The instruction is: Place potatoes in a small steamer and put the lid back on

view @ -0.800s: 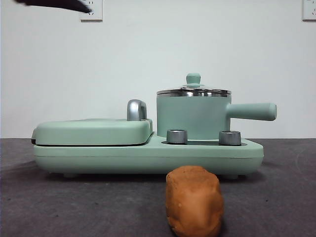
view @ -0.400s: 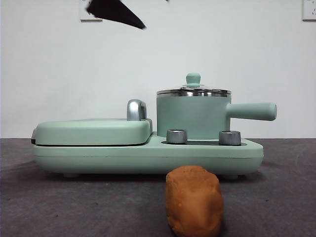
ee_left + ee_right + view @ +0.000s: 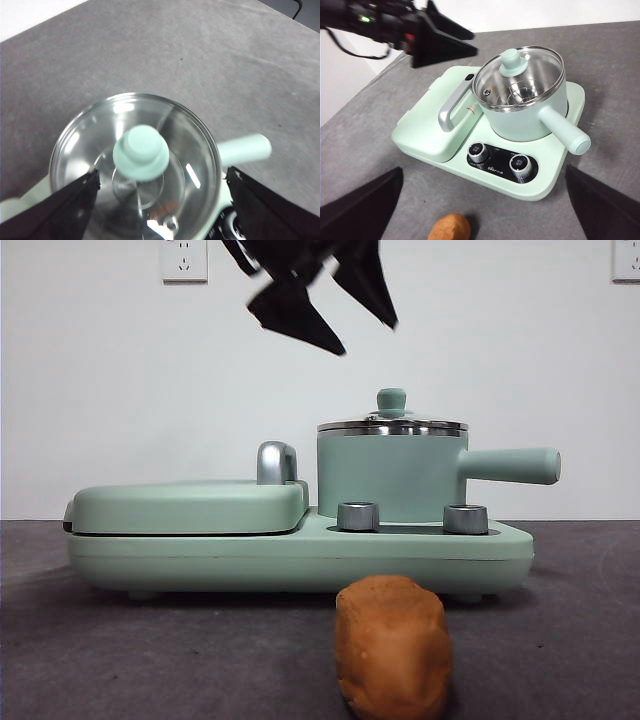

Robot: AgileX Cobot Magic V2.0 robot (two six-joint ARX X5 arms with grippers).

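Note:
The orange-brown potato (image 3: 392, 645) lies on the dark table in front of the appliance, also low in the right wrist view (image 3: 450, 228). The mint-green small steamer (image 3: 390, 475) (image 3: 520, 122) stands on the appliance's right side, its handle pointing right. The glass lid (image 3: 392, 425) (image 3: 85, 145) (image 3: 540, 65) sits shut on it. My left gripper (image 3: 365, 337) (image 3: 162, 171) hangs open above the lid, its jaws still above and to the left of the green knob (image 3: 141, 152) without touching it. My right gripper (image 3: 483, 170) is open, high over the table's front, holding nothing.
The steamer rests on a mint-green appliance base (image 3: 300, 555) with two dials (image 3: 358, 516). A flat closed griddle cover (image 3: 185, 505) with a steel handle (image 3: 276, 462) takes up its left half. A white wall with sockets (image 3: 184, 260) stands behind.
My left gripper has come in from the top left, moving right and down until it hangs over the steamer's lid. The potato, steamer and lid have not moved.

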